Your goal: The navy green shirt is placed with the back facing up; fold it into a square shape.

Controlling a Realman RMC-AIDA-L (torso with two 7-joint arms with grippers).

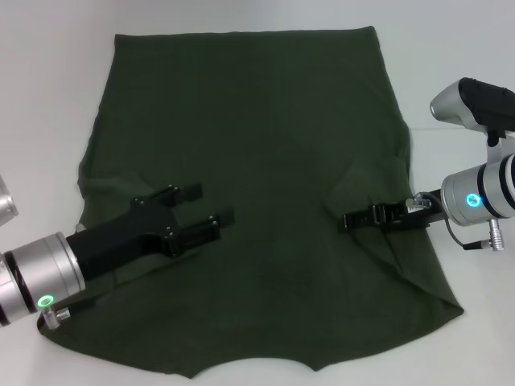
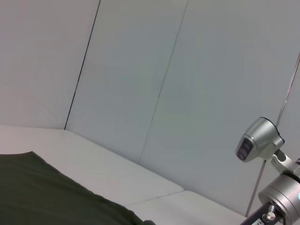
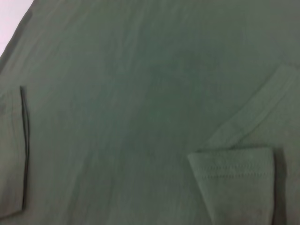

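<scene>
The left gripper's [image 1: 211, 207] fingers are spread wide and grasp nothing; they are over the left half of the shirt [image 1: 257, 137], pointing toward its middle, and whether they touch the cloth is hard to say from the head view. The shirt lies flat on the white table [image 1: 48, 96], straight hem at the far end, both sleeves folded in onto the body. The left sleeve's fold runs just behind the left gripper. The right gripper [image 1: 348, 219] reaches in from the shirt's right edge with its fingers spread wide, at the folded right sleeve [image 1: 370, 181]; whether they pinch cloth cannot be told. The right wrist view shows the shirt [image 3: 131, 103] close up, with a hemmed sleeve end [image 3: 234, 168] lying on the body.
</scene>
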